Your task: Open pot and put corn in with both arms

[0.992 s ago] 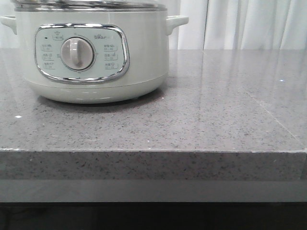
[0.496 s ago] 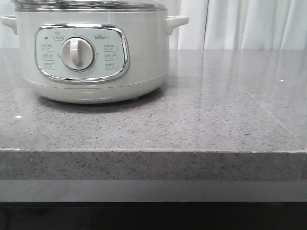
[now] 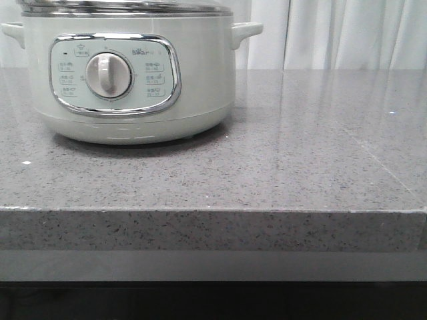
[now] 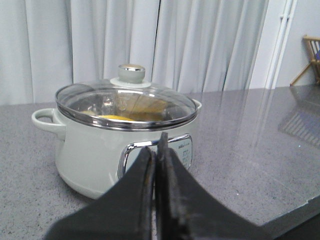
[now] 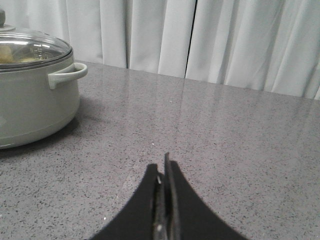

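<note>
The pale grey-green pot point(image 3: 193, 80) stands at the back left of the grey stone counter, its glass lid point(image 4: 125, 102) resting on it. Through the lid a yellow shape, apparently the corn point(image 4: 115, 118), lies inside the pot. My left gripper point(image 4: 156, 150) is shut and empty, in front of the pot's control panel and short of it. My right gripper point(image 5: 162, 170) is shut and empty, low over bare counter to the right of the pot point(image 5: 30, 100). Neither gripper shows in the front view.
The counter's front edge point(image 3: 213, 210) runs across the front view. White curtains point(image 5: 200, 35) hang behind the counter. A wooden rack point(image 4: 312, 55) stands at the far right in the left wrist view.
</note>
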Available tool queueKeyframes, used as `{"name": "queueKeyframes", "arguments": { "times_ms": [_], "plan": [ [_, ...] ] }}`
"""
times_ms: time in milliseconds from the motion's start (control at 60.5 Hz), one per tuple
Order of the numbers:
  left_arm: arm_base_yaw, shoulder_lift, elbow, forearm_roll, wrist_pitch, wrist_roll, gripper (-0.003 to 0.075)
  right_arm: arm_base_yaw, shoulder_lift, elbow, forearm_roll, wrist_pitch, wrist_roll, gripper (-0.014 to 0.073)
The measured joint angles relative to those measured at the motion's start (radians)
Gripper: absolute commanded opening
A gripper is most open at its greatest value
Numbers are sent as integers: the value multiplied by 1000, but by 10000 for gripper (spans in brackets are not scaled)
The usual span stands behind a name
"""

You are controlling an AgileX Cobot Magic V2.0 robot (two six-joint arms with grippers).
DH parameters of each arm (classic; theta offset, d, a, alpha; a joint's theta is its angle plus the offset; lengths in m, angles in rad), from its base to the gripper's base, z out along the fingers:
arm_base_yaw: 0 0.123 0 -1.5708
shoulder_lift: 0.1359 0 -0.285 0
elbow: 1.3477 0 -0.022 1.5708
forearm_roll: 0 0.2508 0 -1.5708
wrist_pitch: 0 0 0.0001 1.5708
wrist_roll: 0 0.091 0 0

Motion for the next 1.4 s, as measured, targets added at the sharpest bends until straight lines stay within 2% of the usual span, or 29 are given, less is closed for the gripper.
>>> {"name": "queueKeyframes", "arguments": {
  "times_ms": [545, 612, 744, 826, 942, 1207, 1405],
  "plan": [
    [0, -19, 57, 3, -5, 0, -18, 0, 0, 0, 0, 0, -2, -68],
    [0, -20, 58, 55, -5, -49, -18, 0, 0, 0, 0, 0, -2, -68],
    [0, -26, 60, 280, -5, -272, -19, 0, 0, 0, 0, 0, -2, -68],
    [6, -32, 63, 344, -5, -316, -18, 0, 0, 0, 0, 0, -2, -68],
    [75, -50, 87, 385, -7, -335, -18, 0, 0, 0, 0, 0, -2, -68],
    [318, -57, 199, 396, -39, -335, -18, 0, 0, 2, 0, 2, -2, -68],
    [368, -57, 304, 392, -104, -335, -18, 0, 0, 2, 0, 2, -2, -68]
  ]
}}
